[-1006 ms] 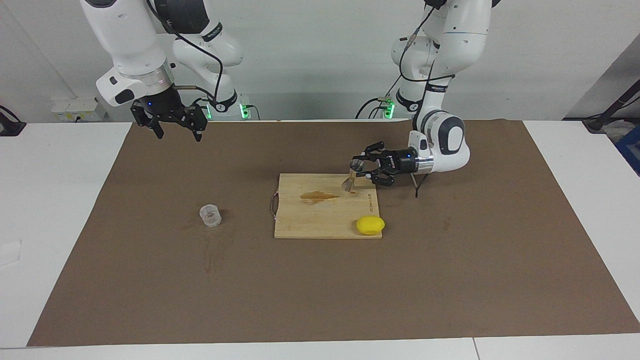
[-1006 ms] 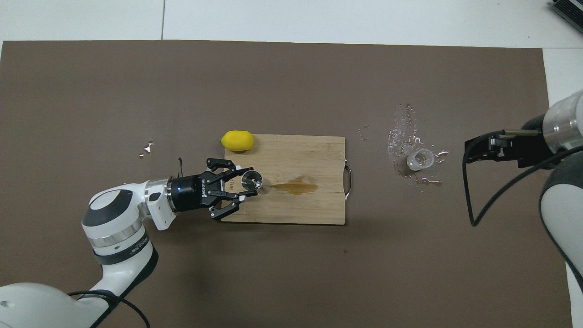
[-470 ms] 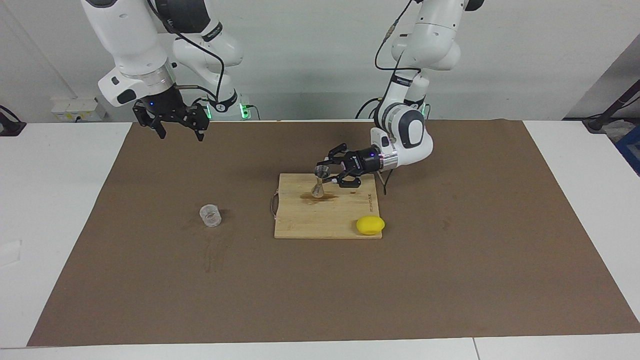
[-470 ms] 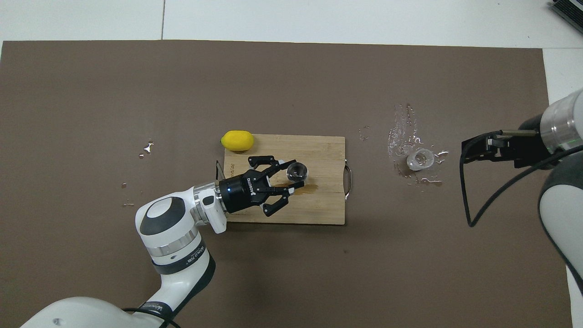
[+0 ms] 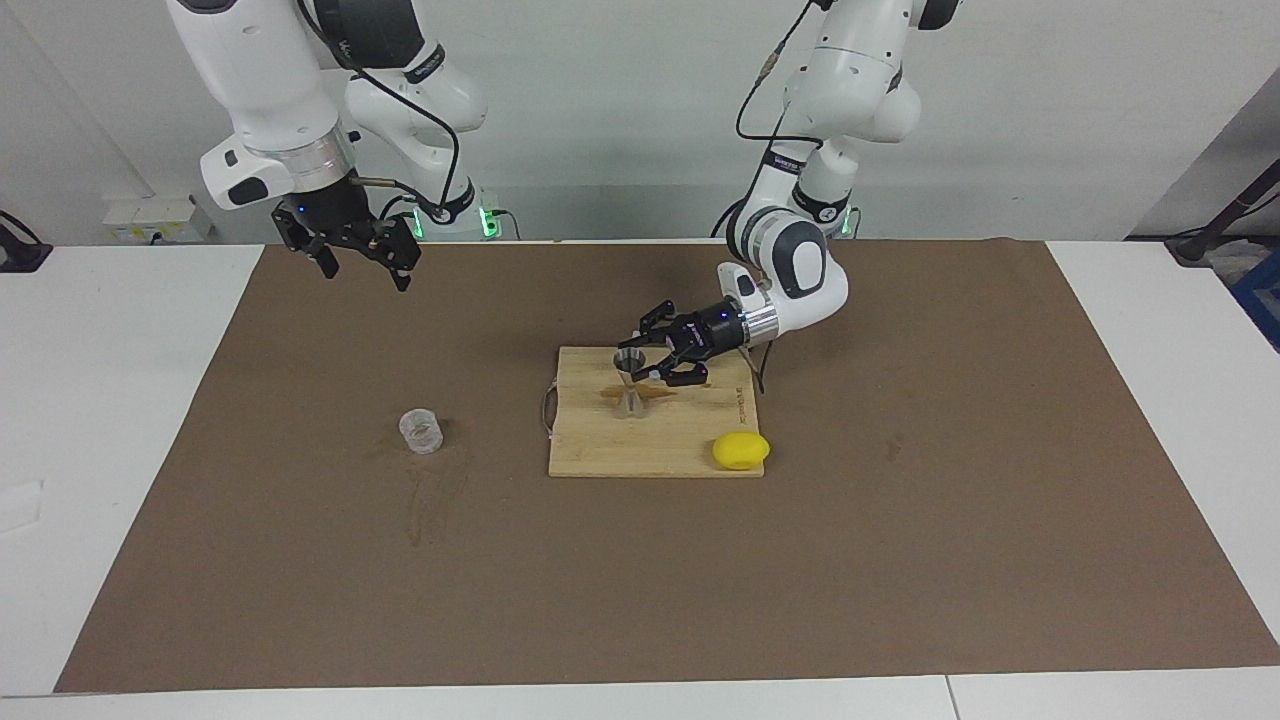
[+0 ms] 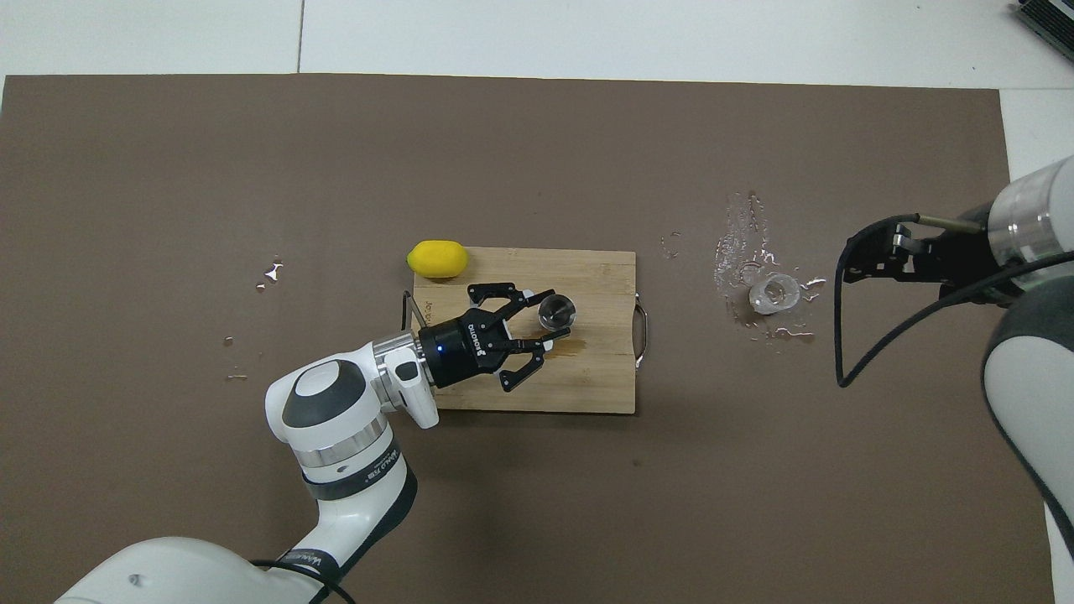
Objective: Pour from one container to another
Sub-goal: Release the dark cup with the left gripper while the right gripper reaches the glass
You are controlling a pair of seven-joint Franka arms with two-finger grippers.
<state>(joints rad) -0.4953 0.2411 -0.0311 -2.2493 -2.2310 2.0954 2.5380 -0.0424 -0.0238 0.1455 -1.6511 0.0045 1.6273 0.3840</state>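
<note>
While the jigger (image 5: 630,380) is being held upright over the cutting board (image 5: 655,440), its upper cup is being gripped by the left gripper (image 5: 645,366), whose fingertips are being pressed against either side of it. In the overhead view the jigger (image 6: 556,311) is being shown mouth up, with the left gripper (image 6: 537,323) reaching in over the board's edge (image 6: 604,394) from the left arm's end. Its lower cone is being shown at a brown wet stain (image 5: 655,393) near the middle of the board; whether the foot is touching the wood cannot be told.

A lemon (image 5: 741,450) is being seen at the board's corner farthest from the robots, toward the left arm's end, resting partly on the wood. A thin metal handle (image 5: 545,410) is being shown on the board's short side toward the right arm's end.

The glass (image 5: 421,431) is being left standing upright on the brown mat (image 5: 900,560), well apart from the board, toward the right arm's end of the table. In the overhead view the glass (image 6: 774,293) is being ringed by splashes of liquid (image 6: 738,243) on the mat.

The right gripper (image 5: 360,268) is being held in the air with its jaws apart and nothing between them, over the mat and well clear of the board. The right arm is waiting there.
</note>
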